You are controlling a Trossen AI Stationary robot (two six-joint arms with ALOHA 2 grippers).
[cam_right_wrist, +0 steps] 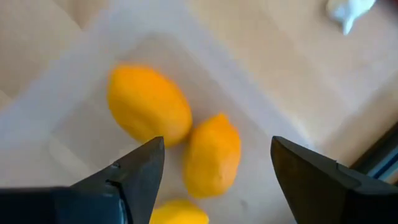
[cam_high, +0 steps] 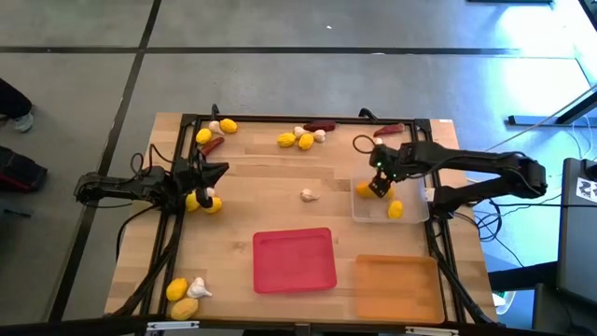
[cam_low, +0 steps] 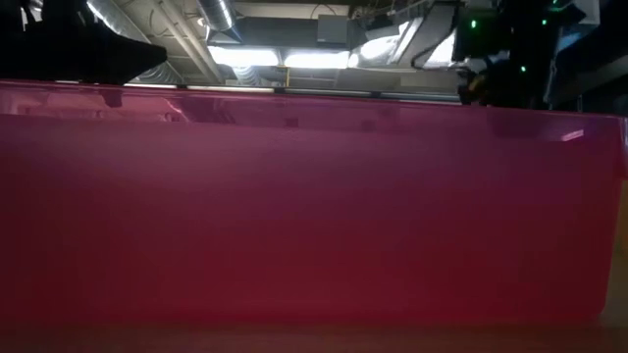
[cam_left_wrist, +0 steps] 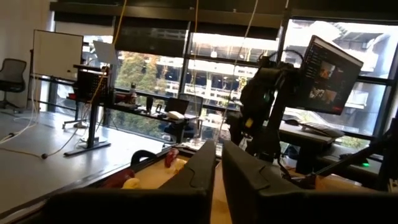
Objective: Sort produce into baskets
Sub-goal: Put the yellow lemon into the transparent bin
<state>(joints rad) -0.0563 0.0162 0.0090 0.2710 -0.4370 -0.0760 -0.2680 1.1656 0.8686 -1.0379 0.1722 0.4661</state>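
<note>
From above I see my right hand (cam_high: 378,186) wide over the clear tray (cam_high: 410,217) at the counter's right edge, lemons (cam_high: 395,209) inside, left hand (cam_high: 207,177) near left edge, low view walled by red tray (cam_low: 294,216), left wrist fingers (cam_left_wrist: 249,180) narrow, right wrist lemons (cam_right_wrist: 211,154) between spread fingers (cam_right_wrist: 140,171).

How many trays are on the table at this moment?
3: the red tray at the near middle, the orange tray to its right, the clear tray just behind the orange one. None seems hidden.
</note>
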